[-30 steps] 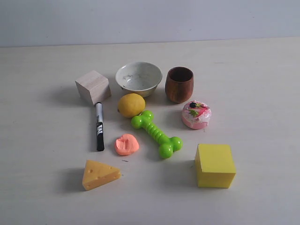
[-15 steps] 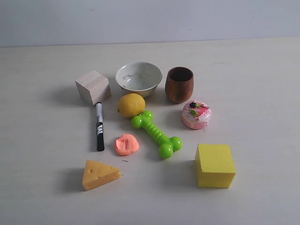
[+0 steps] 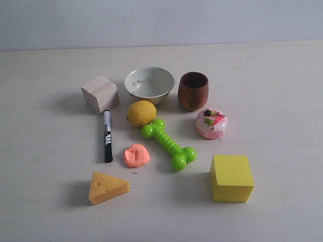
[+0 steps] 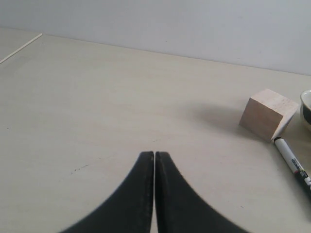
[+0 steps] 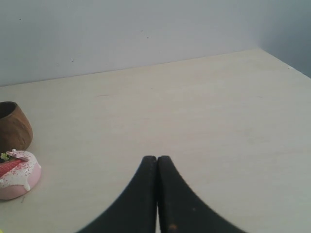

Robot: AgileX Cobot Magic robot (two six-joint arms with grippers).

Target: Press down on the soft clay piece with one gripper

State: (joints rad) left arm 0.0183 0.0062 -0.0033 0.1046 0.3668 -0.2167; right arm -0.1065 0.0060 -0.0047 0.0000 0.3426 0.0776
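Clay first: the small, lumpy salmon-orange soft clay piece lies left of centre in the exterior view, between black marker pen and green plastic bone toy. Left gripper and right gripper — both pressed closed — probably suit blunt pressing.

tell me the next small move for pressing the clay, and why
Probably swing the left tool over to hover above the clay. No arm shows in the exterior view, so nothing is near the clay yet. It lies left of centre, beside the marker, which the left wrist view also shows. That tool's jaws are shut, which should suit pressing.
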